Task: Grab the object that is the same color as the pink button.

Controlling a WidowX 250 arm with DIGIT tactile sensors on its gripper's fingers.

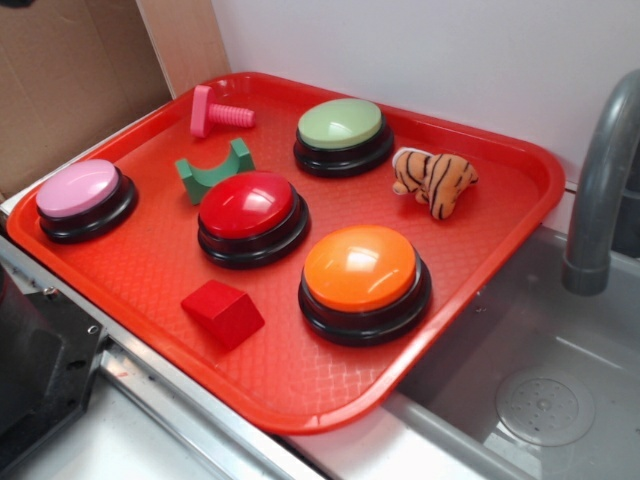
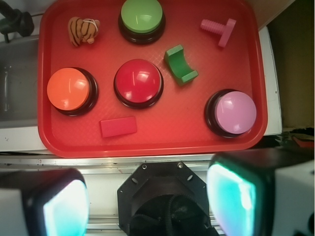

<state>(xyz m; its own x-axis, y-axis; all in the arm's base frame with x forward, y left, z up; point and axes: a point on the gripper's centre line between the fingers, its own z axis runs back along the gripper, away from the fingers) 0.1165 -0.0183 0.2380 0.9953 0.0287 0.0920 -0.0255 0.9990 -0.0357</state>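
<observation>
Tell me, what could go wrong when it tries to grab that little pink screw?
The pink bolt is small and lies on its side near the tray's far corner, so it may roll or slip from the open end effector. The green arch block sits close beside it and could get bumped. It might also go for the pink button instead.
</observation>
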